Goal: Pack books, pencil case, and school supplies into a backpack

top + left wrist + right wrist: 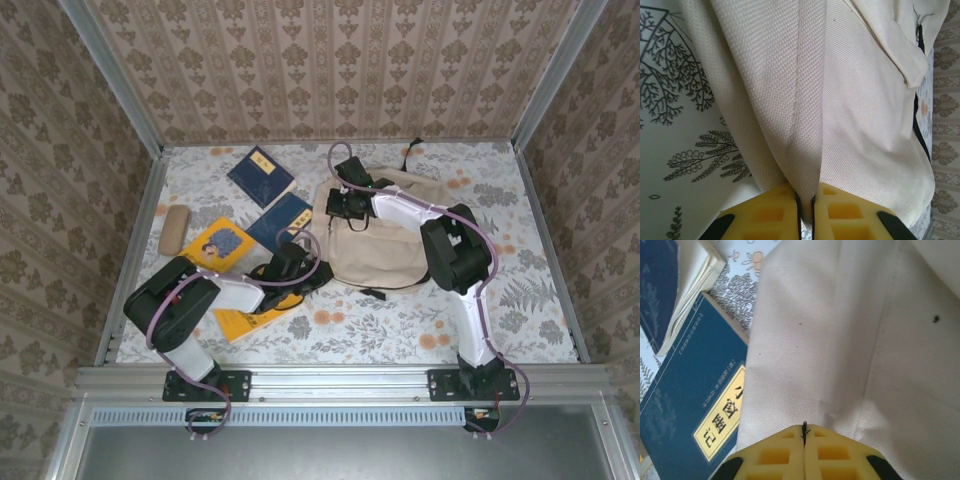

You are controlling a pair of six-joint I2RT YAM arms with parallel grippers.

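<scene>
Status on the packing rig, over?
Status: left pincer shut on backpack fabric, right pincer on its black cord. Out on table: books, pencil case. One navy book beside backpack.

Top view: even, diffuse light, faint soft shadows; walls (330, 70) splay toward 10 and 2 o'clock (wide lens). Wrist views bright; backpack (850, 110) weave crisp centrally, yellow fingertips (765, 215) soft at 6 o'clock.

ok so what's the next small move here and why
Probably lift and spread the two pinches apart to open the backpack: the left gripper is shut on its fabric and the right gripper on its black cord, while the books and pencil case lie outside it.
</scene>
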